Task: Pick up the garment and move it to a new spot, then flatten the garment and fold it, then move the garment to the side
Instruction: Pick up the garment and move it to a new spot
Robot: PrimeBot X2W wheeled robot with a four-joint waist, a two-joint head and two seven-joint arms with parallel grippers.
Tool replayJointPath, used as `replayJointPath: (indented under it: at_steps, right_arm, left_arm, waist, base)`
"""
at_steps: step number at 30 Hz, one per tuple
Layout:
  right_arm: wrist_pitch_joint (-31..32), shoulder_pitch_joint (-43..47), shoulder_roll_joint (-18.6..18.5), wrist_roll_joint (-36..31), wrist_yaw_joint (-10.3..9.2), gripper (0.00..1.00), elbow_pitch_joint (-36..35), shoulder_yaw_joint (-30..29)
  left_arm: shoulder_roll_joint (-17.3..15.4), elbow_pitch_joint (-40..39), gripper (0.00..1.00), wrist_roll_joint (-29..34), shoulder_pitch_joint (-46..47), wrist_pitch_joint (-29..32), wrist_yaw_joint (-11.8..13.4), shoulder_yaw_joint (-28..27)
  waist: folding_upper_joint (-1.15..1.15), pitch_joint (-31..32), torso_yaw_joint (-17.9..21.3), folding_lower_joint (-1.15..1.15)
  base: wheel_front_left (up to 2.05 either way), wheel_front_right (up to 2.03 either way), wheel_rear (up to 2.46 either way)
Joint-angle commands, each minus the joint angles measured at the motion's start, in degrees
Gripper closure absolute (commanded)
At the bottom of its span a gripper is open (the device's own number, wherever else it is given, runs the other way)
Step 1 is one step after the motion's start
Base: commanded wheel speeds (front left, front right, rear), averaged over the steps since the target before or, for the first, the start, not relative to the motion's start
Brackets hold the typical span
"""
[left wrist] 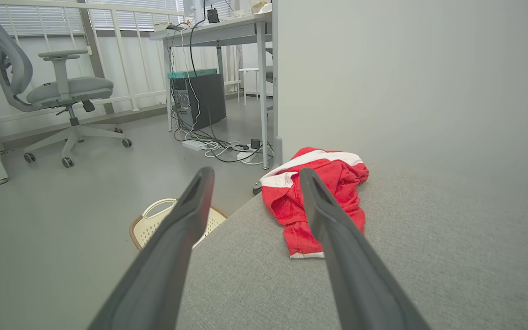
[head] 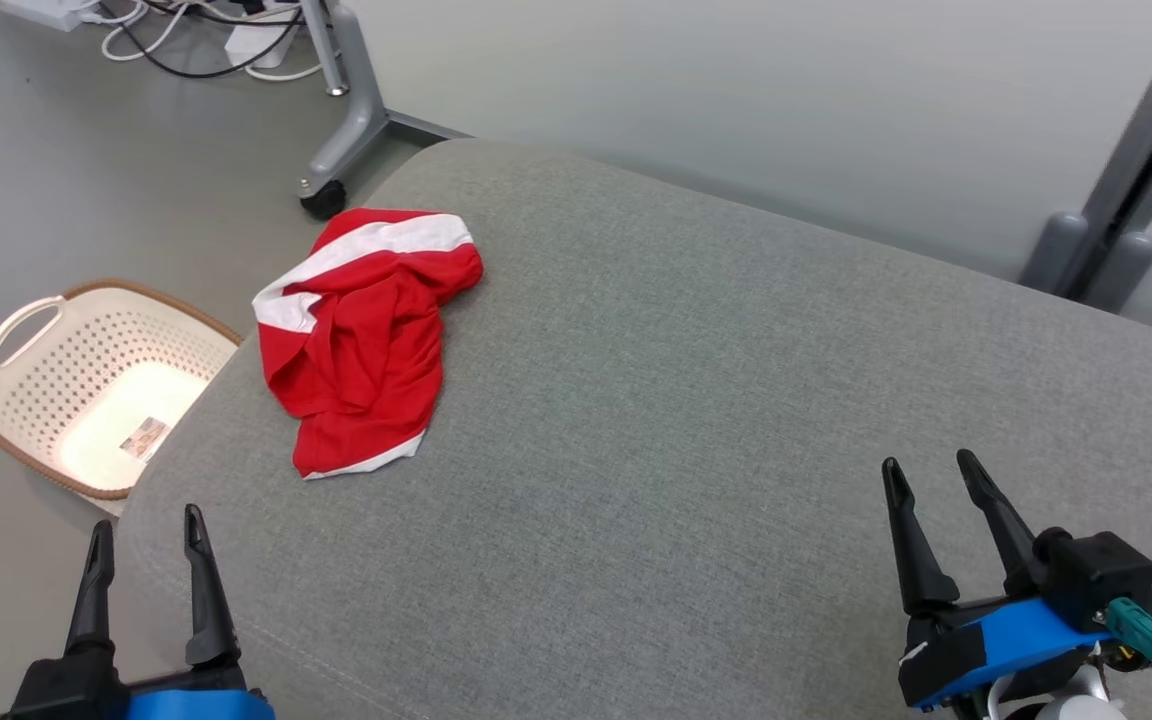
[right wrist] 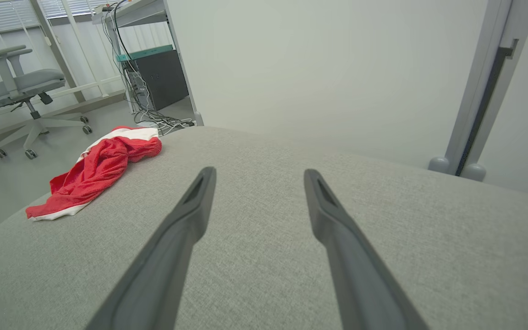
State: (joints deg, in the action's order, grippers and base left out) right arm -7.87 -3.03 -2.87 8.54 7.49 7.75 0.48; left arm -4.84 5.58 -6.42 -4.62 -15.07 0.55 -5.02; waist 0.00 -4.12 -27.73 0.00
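- Nearest, at the bottom left of the head view, the left claw hovers over the near left corner of a grey fabric-covered cushion. Its two dark fingers are spread wide and hold nothing.
- At the bottom right, the right claw hovers over the near right part of the cushion, also spread wide and empty.
- To the left, on the floor just beside the cushion's edge, stands a cream perforated laundry basket with a brown rim.
- Farther out, the garment, red with white bands, lies crumpled on the far left part of the cushion, close to its left edge.
- Its long axis runs roughly away from the robot, from a white-edged hem at the near end to a broad white band at the far end.
- It lies ahead of the left claw and slightly to its right. In the left wrist view it shows between and behind that claw's fingers.
- It is well apart from the right claw, far off to its left, so the left arm looks better placed to reach first.
- Beyond the cushion are a grey stand leg on a caster, floor cables and a pale wall.
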Motion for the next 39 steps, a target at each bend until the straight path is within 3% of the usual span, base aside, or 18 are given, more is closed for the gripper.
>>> replayJointPath:
  at_steps: [1, 12, 21, 39]
  right_arm:
    - [0.0, 0.0, 0.0, -0.3, 0.00, 0.00, 0.0, 0.0]
    - [0.4, -2.6, -0.1, -0.6, 0.00, 0.00, 1.2, 1.8]
    - [0.6, -1.5, -0.6, -1.2, 0.00, 0.00, -0.3, -0.2]
    - [4.8, -7.2, -5.8, -4.8, 0.00, 0.00, -12.2, -6.2]
  left_arm:
    - [-0.2, -0.3, 0.00, -0.1, -0.5, -0.1, 0.3, -0.2]
    - [-0.3, -2.1, 0.00, -1.4, -1.8, -0.1, 1.3, -2.3]
    - [-2.4, 0.1, 0.00, -2.5, 4.2, -0.1, -0.2, -2.7]
    - [-14.1, 15.6, 0.00, -8.4, 32.7, -0.1, -3.8, -8.9]
  waist:
    - [0.00, -0.8, -1.5, 0.00]
    - [0.00, -1.7, -2.0, 0.00]
    - [0.00, -2.8, 0.4, 0.00]
    - [0.00, -17.8, 12.3, 0.00]
  base:
    - [0.00, 0.00, 0.00]
    - [0.00, 0.00, 0.00]
    - [0.00, 0.00, 0.00]
    - [0.00, 0.00, 0.00]
